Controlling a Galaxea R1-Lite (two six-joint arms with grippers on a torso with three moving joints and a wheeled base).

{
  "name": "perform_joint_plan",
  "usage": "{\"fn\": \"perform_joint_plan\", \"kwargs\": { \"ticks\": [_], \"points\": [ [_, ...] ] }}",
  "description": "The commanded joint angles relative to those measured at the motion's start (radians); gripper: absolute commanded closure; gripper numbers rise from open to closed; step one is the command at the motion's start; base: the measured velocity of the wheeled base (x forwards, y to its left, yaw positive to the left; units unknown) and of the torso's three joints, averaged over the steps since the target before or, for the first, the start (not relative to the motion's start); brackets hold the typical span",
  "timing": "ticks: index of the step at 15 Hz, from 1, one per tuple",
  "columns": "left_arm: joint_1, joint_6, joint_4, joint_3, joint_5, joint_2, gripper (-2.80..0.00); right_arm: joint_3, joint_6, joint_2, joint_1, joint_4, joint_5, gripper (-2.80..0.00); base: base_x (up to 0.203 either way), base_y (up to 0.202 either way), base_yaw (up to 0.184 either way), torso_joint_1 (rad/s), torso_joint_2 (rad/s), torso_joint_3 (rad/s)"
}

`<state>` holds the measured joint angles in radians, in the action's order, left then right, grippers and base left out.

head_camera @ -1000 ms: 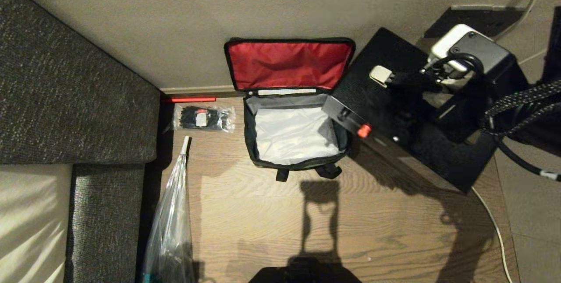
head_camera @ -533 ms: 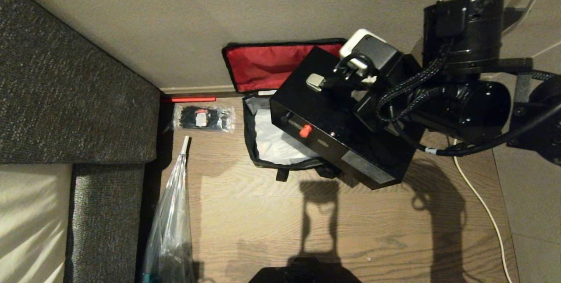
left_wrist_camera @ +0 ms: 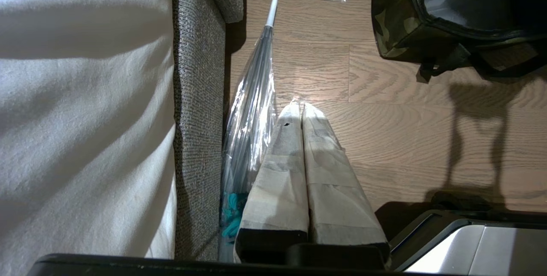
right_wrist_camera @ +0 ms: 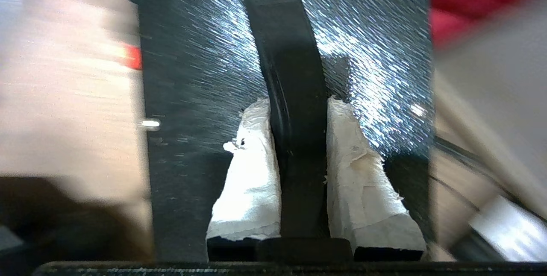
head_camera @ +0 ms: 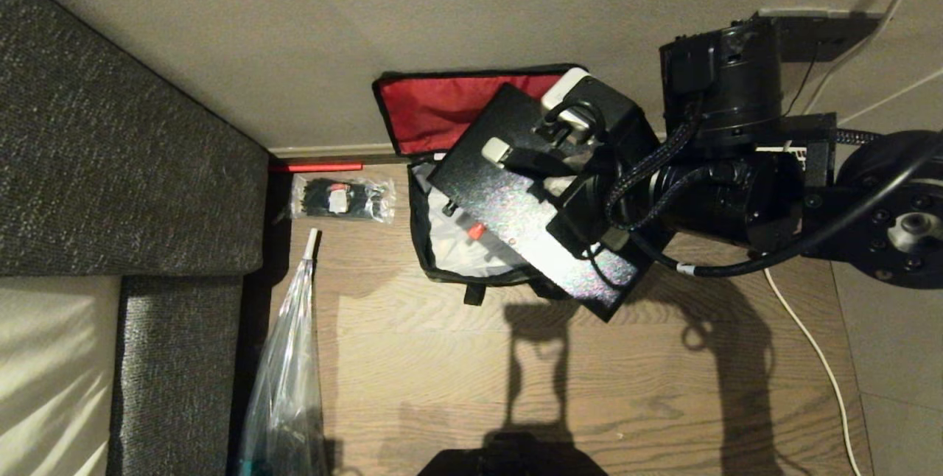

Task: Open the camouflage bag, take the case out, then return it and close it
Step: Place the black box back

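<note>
The case is held in the air above the open camouflage bag, tilted, with one corner over the grey lining and the opposite corner jutting past the bag's near rim over the wooden floor. Its black handle is clamped between the two taped fingers of the right gripper, which is closed to a narrow gap filled by the handle alone. The small red latch is turned towards the bag's interior.

The step in hand is judged to be the return of the case to the bag. The lid flap, red-lined, is laid back against the wall behind the bag, so the mouth is left free. For a clean entry, the case's long side should be squared with the bag's long side before it is lowered, since the case looks nearly as wide as the opening. The lower edge is best led in first, past the rim nearest the flap, and the handle kept gripped until the case is seated. A snag on the soft rim or a shove of the whole bag along the floor is the likely fault.

Beside the bag, away from the working arm, a packet of black cable ties is lying, and nearer the robot a clear plastic umbrella is stretched along the sofa. The left gripper is parked there, its fingers pressed together on nothing.
</note>
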<state>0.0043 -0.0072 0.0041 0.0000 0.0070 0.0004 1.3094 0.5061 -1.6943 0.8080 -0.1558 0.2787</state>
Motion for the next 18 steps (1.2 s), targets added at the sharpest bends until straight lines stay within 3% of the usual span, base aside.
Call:
{"fn": "perform_joint_plan", "kwargs": {
  "ticks": [1, 6, 9, 10, 13, 16, 18],
  "points": [
    [0.0, 0.0, 0.0, 0.003, 0.001, -0.002, 0.0, -0.005, -0.014, 0.009, 0.009, 0.004, -0.194, 0.0, 0.0, 0.0, 0.0, 0.0, 0.0, 0.0],
    [0.0, 0.0, 0.0, 0.003, 0.001, -0.002, 0.0, -0.015, -0.024, 0.018, 0.009, 0.005, -0.386, 0.0, 0.0, 0.0, 0.0, 0.0, 0.0, 0.0],
    [0.0, 0.0, 0.0, 0.003, 0.001, -0.002, 0.0, -0.012, -0.016, 0.01, 0.003, 0.01, -0.455, 0.0, 0.0, 0.0, 0.0, 0.0, 0.0, 0.0],
    [0.0, 0.0, 0.0, 0.003, 0.001, -0.002, 0.0, -0.009, 0.0, -0.004, -0.014, 0.01, -0.547, 0.0, 0.0, 0.0, 0.0, 0.0, 0.0, 0.0],
    [0.0, 0.0, 0.0, 0.003, 0.001, -0.002, 0.0, -0.004, 0.042, -0.034, -0.048, 0.01, -0.614, 0.0, 0.0, 0.0, 0.0, 0.0, 0.0, 0.0],
    [0.0, 0.0, 0.0, 0.003, 0.001, -0.002, 0.0, 0.009, 0.089, -0.062, -0.118, 0.03, -0.827, 0.0, 0.0, 0.0, 0.0, 0.0, 0.0, 0.0],
    [0.0, 0.0, 0.0, 0.003, 0.001, -0.002, 0.0, 0.029, 0.144, -0.092, -0.154, 0.049, -0.856, 0.0, 0.0, 0.0, 0.0, 0.0, 0.0, 0.0]
  ]
}}
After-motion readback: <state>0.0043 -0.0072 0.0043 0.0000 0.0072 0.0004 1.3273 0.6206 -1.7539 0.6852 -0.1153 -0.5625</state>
